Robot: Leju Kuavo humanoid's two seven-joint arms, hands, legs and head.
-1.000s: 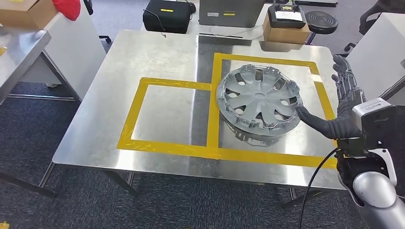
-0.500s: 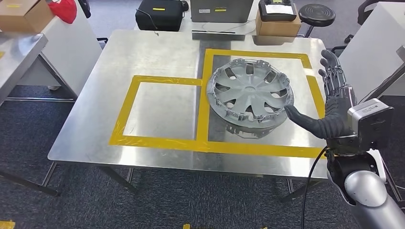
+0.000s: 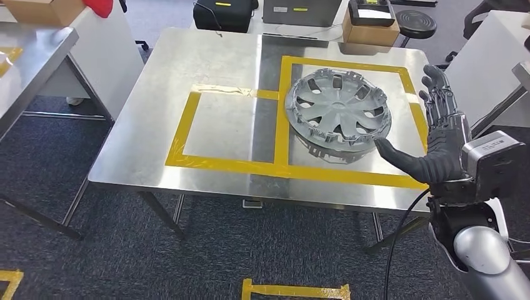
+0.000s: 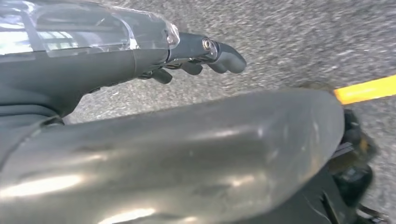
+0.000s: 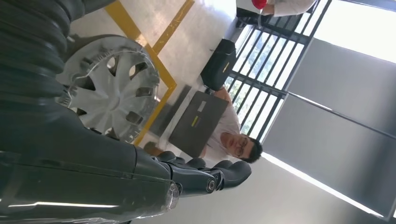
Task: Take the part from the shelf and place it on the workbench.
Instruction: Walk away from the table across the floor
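The part is a grey wheel cover [image 3: 337, 112] lying flat inside the right yellow-taped square of the steel workbench [image 3: 212, 62]. My right hand [image 3: 440, 134] stands just to its right with fingers spread and pointing up, holding nothing. Its thumb tip sits at the cover's near right rim; whether it touches I cannot tell. The right wrist view shows the same wheel cover [image 5: 109, 88] beyond my right hand's dark fingers [image 5: 205, 177]. My left hand [image 4: 205, 51] hangs over the grey carpet with its fingers stretched out and nothing in them.
A black case [image 3: 222, 12], a cardboard box [image 3: 370, 31] and a stool [image 3: 415, 17] stand behind the bench. Another steel table [image 3: 31, 50] is at the left and a white cabinet [image 3: 487, 69] at the right. A person [image 5: 233, 135] sits behind the bench.
The whole picture has shifted, so the camera moved: the bench now sits farther off, with more floor showing. The wheel cover lies where it was. My right hand stays open beside it.
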